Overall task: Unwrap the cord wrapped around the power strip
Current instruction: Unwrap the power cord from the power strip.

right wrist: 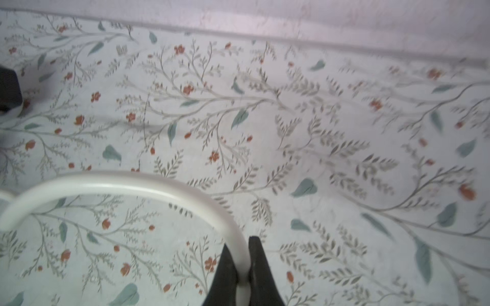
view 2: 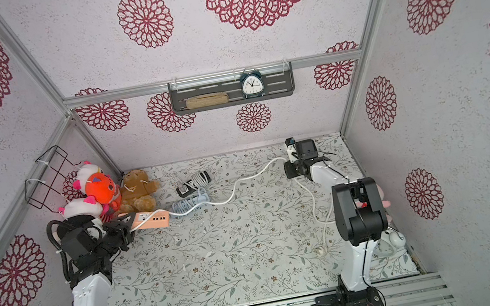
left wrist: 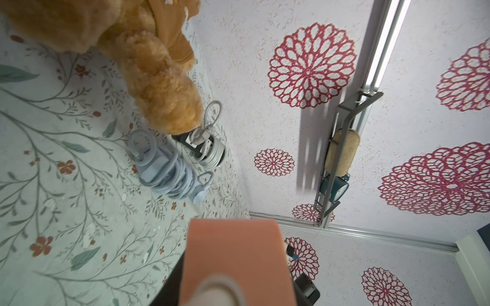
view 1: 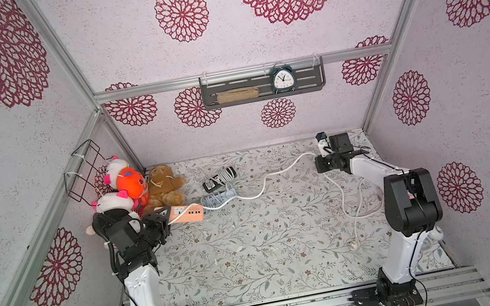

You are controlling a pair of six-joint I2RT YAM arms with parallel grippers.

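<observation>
Peach power strip — white cord runs off it, slack and curving.

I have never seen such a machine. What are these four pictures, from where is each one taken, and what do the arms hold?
This is a robot with two arms, mounted at the near edge of a flowered table. Two pictures look down from two overhead cameras and are nearly the same; the other two come from a small camera on each wrist. The left gripper is shut on a peach power strip, seen very close in the left wrist picture. The right gripper pinches that strip's white cord, which runs loosely across the table to its plug. Two more strips lie wound in their cords: a blue-grey strip and a black strip, near some plush toys.
</observation>
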